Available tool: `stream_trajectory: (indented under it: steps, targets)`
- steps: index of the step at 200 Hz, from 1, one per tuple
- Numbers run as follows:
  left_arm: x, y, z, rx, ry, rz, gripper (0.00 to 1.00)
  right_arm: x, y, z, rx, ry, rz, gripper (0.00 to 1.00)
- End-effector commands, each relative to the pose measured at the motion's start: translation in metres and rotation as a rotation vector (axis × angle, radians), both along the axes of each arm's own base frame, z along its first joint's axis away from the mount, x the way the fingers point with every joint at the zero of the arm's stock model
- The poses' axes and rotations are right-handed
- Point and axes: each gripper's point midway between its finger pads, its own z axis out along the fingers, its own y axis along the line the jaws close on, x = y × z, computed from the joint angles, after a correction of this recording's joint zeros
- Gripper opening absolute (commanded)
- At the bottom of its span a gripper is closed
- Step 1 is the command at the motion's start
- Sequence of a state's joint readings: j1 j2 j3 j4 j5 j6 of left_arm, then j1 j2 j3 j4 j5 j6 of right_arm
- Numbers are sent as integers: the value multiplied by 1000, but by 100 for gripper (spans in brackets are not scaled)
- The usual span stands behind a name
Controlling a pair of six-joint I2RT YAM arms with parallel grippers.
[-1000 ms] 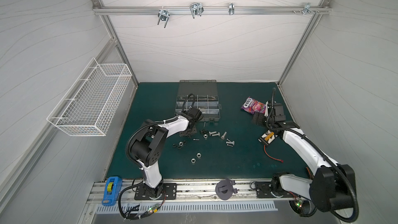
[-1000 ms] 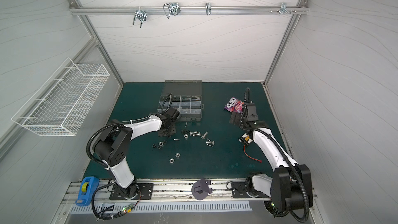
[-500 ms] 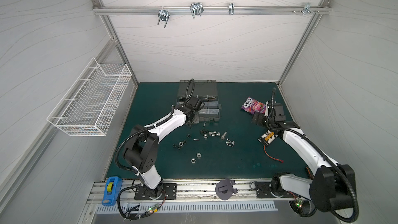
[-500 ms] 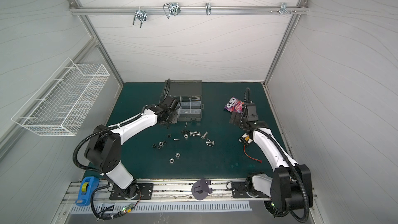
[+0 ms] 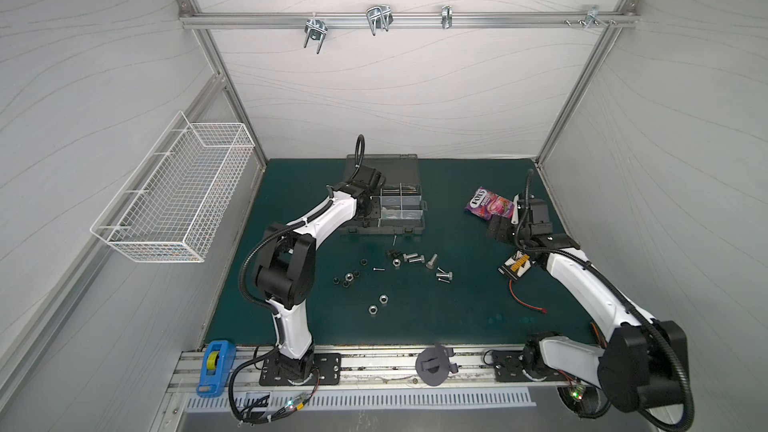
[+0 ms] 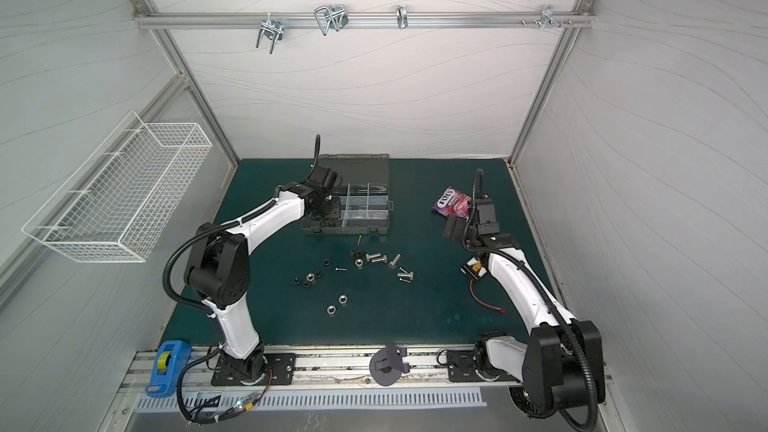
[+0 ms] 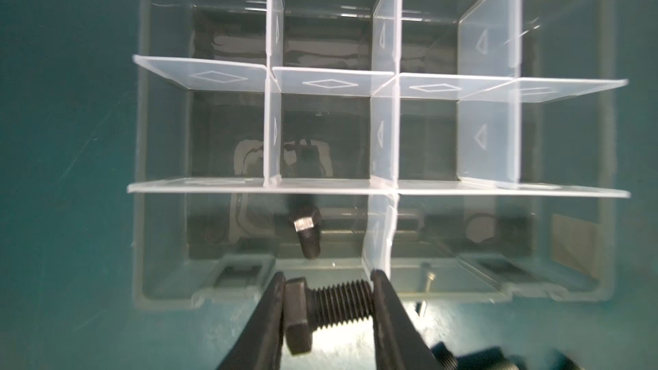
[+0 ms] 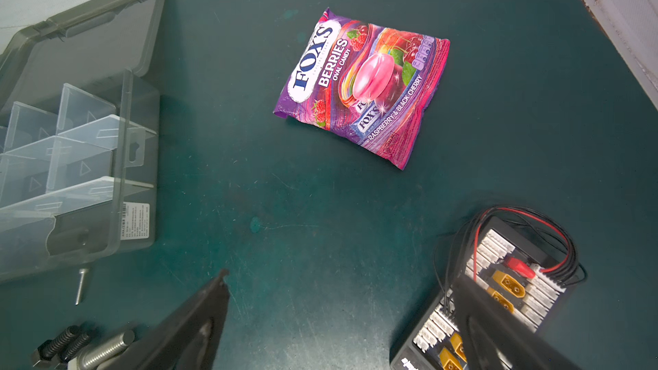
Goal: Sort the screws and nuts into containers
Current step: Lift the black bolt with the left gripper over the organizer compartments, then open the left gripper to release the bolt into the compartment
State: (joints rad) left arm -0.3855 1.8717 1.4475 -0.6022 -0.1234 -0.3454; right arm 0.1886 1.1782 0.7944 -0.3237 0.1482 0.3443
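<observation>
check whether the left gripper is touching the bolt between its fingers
Touching. The left wrist view shows the left gripper closed on the bolt, one jaw pressed on its hex head, the other on its threaded end.

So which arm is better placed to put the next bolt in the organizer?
Left. The left gripper clamps a black bolt right at the organizer case. The right gripper is open and empty, off near the candy bag.

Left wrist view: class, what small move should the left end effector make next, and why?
Probably ease the left end effector forward over the near compartment, then open. It grips a hex bolt end to end, apparently just short of the case wall, and another bolt already lies in that compartment.
</observation>
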Motion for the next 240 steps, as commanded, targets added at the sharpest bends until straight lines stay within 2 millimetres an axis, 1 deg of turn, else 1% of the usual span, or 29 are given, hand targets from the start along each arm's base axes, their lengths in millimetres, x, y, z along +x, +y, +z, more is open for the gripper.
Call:
stream_trajectory:
  steps: [1, 39, 67, 105, 132, 156, 179, 197, 214, 240]
  targets:
    - [15, -9, 2, -16, -6, -41, 25, -1, 0, 2, -1, -6, -5, 99]
    - [23, -7, -17, 11, 31, -37, 29, -1, 0, 2, -5, -5, -6, 99]
    - [24, -7, -28, 23, 56, -31, 32, 0, 0, 1, -6, 0, -3, 99]
    - [21, -9, -38, 14, 83, -25, 38, 1, 1, 0, -5, 2, -2, 99]
    - [19, -6, -43, 24, 95, -18, 43, 1, 1, 0, -5, 4, -1, 99]
    - [18, -6, -45, 25, 102, -10, 51, 1, 1, -1, -4, 4, 0, 99]
    - [18, -6, -44, 16, 100, -4, 53, 1, 1, -1, -4, 6, 0, 99]
    - [18, -7, -37, 7, 92, 1, 53, 1, 1, 0, -4, 4, 0, 99]
    - [18, -8, -26, -8, 72, 3, 52, 2, 1, 1, -4, 2, 0, 99]
    - [12, -8, -6, -39, 42, -1, 52, 1, 1, 1, -4, 2, 1, 99]
